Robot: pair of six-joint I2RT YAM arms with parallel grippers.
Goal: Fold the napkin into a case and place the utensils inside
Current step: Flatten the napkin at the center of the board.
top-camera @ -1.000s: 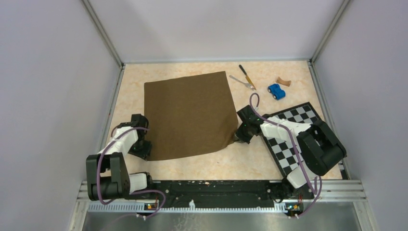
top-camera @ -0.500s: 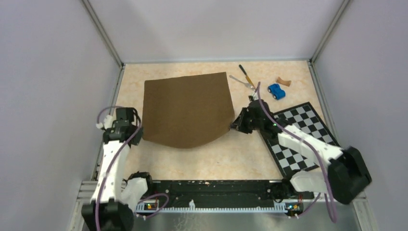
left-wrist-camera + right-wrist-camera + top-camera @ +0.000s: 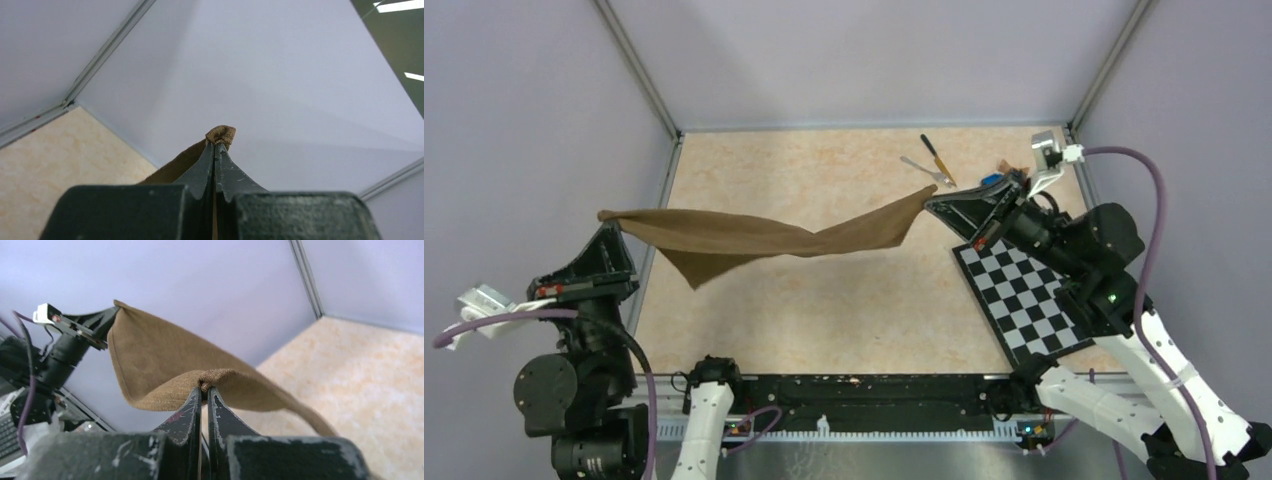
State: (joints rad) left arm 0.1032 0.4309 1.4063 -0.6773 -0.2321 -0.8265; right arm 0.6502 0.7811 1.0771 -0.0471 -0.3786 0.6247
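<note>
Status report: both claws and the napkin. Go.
Left claw shut on napkin corner; right claw shut on another corner. Napkin off the table, slung between them, unfolded. Knife and fork at the back, right of centre, clear of it.

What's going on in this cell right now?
Both arms hold the napkin off the table, slung between them. The left claw is shut on one corner and the right claw on another, and the cloth sags and twists in the middle. Nothing is folded yet. The knife and fork lie untouched at the back of the table, right of centre, behind and left of the checkered board.
</note>
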